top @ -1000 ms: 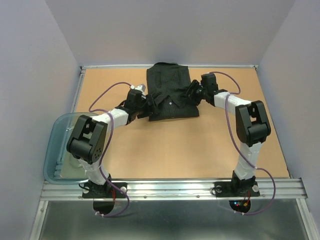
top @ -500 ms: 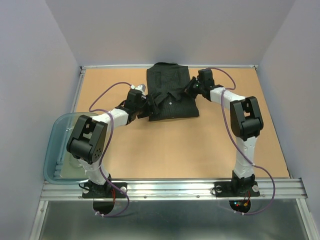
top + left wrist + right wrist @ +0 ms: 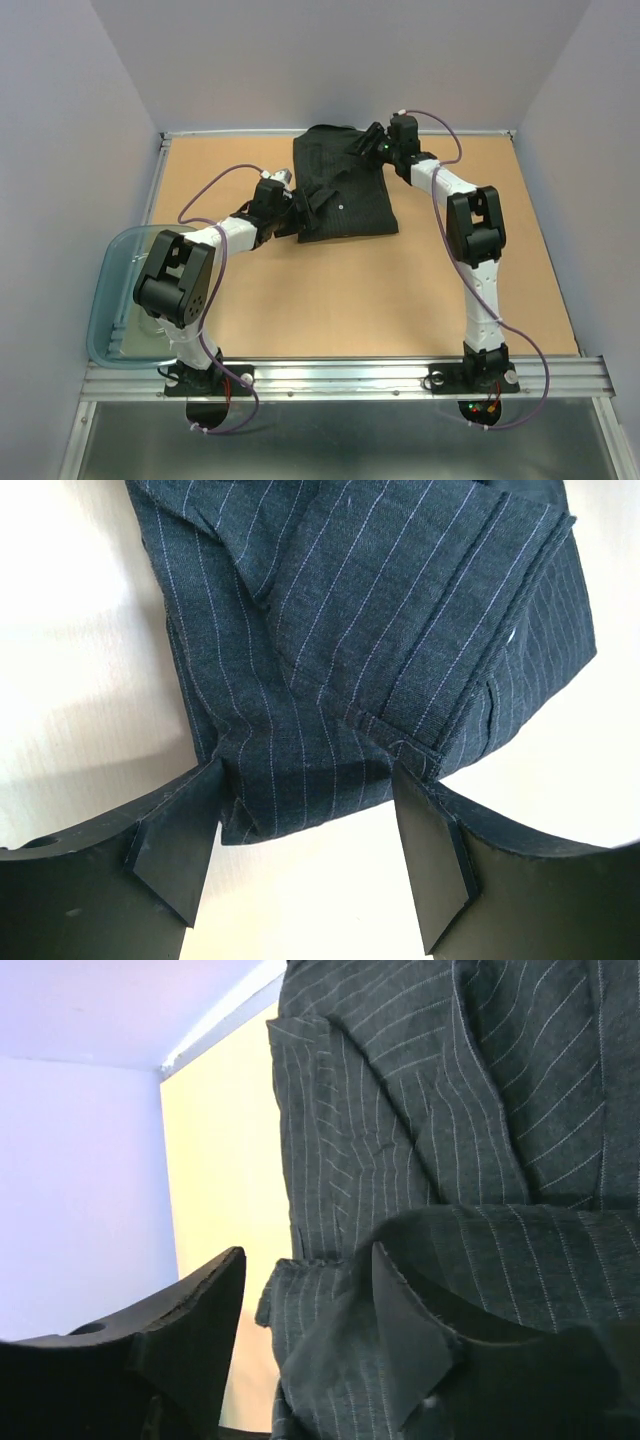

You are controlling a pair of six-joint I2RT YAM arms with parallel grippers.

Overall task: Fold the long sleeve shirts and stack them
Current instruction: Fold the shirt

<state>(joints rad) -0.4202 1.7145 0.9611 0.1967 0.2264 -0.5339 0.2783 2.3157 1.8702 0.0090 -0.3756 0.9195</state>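
Top external view: the long sleeve shirt (image 3: 345, 190) lies part-folded at the far middle of the table (image 3: 330, 300), a black oblong with its far edge close to the back rim. Its near-left corner is rumpled, and cloth at its far-right corner is bunched up.

From the left wrist the shirt (image 3: 380, 630) shows dark grey with thin pale pinstripes, folded in layers. One loose edge reaches down into the gap of the left gripper (image 3: 310, 830). That gripper's fingers (image 3: 175, 840) stand wide apart, one on each side of the edge, and they pinch nothing. From above, the left gripper (image 3: 293, 208) sits at the shirt's near-left corner.

The right gripper (image 3: 372, 147) is at the shirt's far-right corner, arm stretched well across the board. From its own wrist the shirt (image 3: 400, 1110) fills most of the view, and the right gripper (image 3: 305, 1350) shows its fingers partly apart. A fold of cloth is heaped into the gap and over one finger — whether it is truly pinched I cannot tell.

A translucent blue-grey tub (image 3: 100, 290) sits at the table's near-left edge, well apart from the shirt.
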